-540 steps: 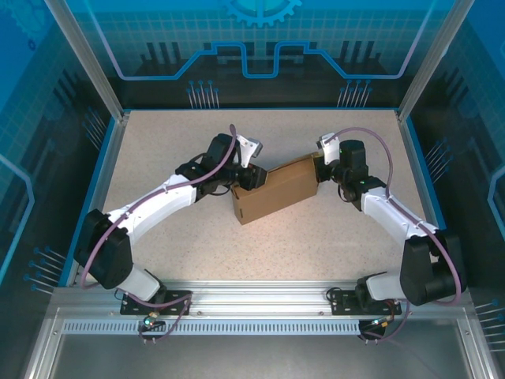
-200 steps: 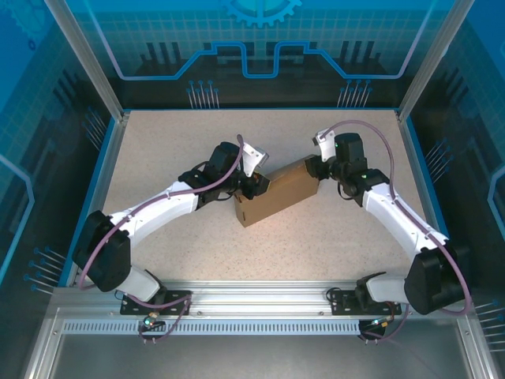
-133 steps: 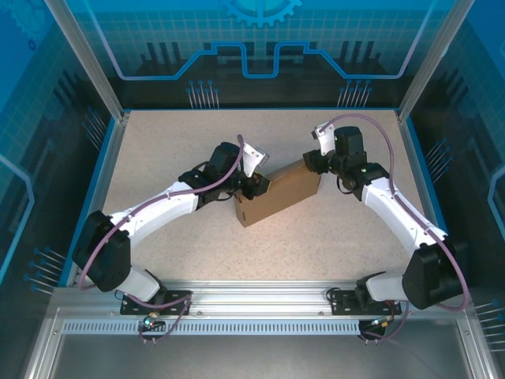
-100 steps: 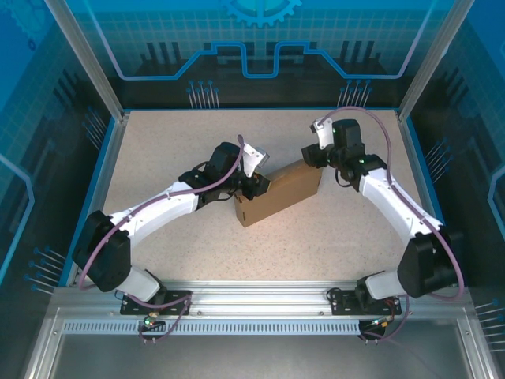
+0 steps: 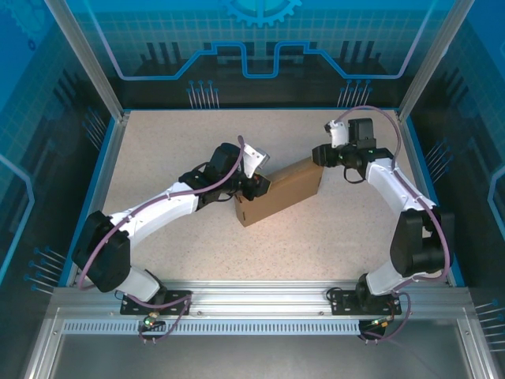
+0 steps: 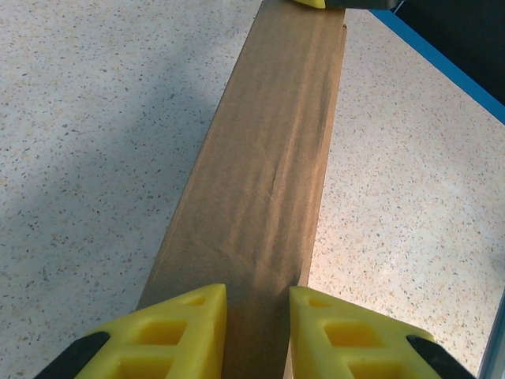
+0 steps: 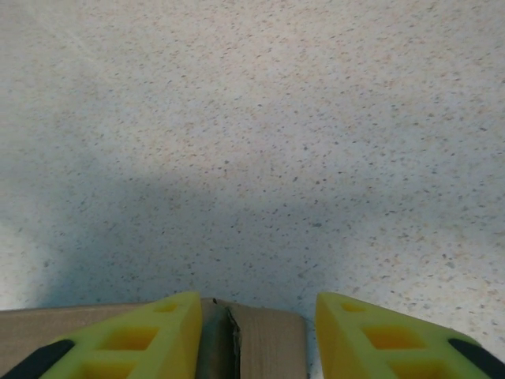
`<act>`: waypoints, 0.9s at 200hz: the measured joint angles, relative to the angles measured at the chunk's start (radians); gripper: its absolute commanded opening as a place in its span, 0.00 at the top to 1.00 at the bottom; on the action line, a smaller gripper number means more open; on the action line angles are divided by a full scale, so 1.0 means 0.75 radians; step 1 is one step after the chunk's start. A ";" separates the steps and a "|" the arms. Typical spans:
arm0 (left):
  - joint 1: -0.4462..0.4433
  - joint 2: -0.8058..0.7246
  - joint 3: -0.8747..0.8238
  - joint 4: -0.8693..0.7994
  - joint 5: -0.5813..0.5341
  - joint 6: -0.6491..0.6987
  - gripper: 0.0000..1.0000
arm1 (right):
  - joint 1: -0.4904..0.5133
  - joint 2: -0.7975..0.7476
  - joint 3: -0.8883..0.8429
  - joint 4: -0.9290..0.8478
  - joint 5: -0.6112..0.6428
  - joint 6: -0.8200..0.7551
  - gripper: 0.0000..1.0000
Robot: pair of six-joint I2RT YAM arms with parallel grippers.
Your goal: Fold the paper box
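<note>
Left wrist view: left pincer (image 6: 258, 304) rests part open on the paper box (image 6: 268, 174); right pincer (image 7: 259, 308) straddles its end, spread. Closing off-centre risks twisting it.

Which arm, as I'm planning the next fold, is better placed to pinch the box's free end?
Right, probably. The right gripper, jaws open, straddles the paper box at its free end, while the left gripper rests part open on the other end, steadying it.
</note>
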 measured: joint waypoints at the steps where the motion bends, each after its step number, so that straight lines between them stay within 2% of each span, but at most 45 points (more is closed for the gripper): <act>1: 0.000 0.000 0.000 -0.001 -0.001 0.000 0.71 | -0.002 0.000 -0.001 0.001 -0.004 0.001 0.62; 69: -0.004 -0.001 -0.020 0.010 -0.009 -0.003 0.66 | -0.047 -0.001 -0.124 0.188 -0.142 0.080 0.63; 125: -0.031 -0.025 -0.091 0.094 -0.026 0.009 0.58 | -0.049 -0.037 -0.227 0.332 -0.149 0.127 0.65; 180: -0.057 -0.039 -0.112 0.120 -0.066 0.041 0.54 | -0.049 -0.073 -0.292 0.410 -0.148 0.165 0.68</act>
